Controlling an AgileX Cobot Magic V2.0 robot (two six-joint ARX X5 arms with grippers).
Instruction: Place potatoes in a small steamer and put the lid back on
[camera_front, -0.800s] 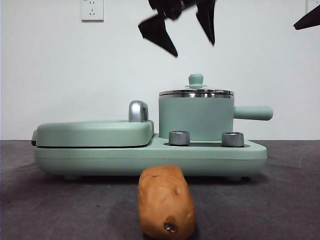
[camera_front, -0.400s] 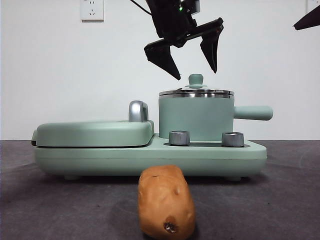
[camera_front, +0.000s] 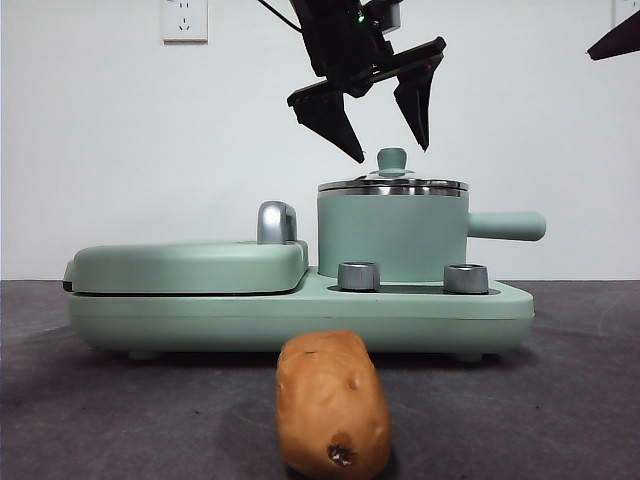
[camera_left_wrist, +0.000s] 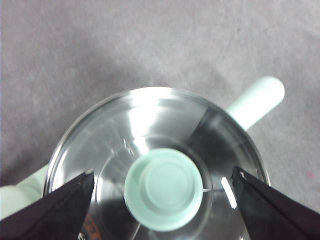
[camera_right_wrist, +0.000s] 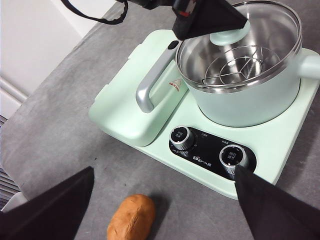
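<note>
1. The small steamer (camera_front: 392, 235) is seen standing on the right part of a mint-green cooker base (camera_front: 300, 315), with its stubby side handle (camera_front: 506, 226) pointing right.
2. The lid (camera_front: 392, 184) is seated on the steamer's steel rim, and its small green knob (camera_front: 391, 159) stands at the centre.
3. The left hand (camera_front: 385, 150) is held directly above the lid, its two black jaws spread wide to either side of the knob without touching it.
4. In the left wrist view the knob (camera_left_wrist: 164, 189) is centred between the spread jaws of that hand (camera_left_wrist: 163, 192), over the glass of the lid (camera_left_wrist: 145, 120).
5. The potato (camera_front: 332, 405) lies on the dark surface (camera_front: 120, 420) in front of the cooker base, near the camera, with its dark-spotted end turned forward.
6. The right hand (camera_right_wrist: 162, 187) is held high and apart from the work, its jaws spread open; from it the potato (camera_right_wrist: 131, 217) is seen on the surface, near the base's two steel dials (camera_right_wrist: 181, 138).
7. A flat lidded griddle (camera_front: 188, 266) occupies the left part of the base, with a steel handle (camera_front: 276, 222) between it and the steamer.
</note>
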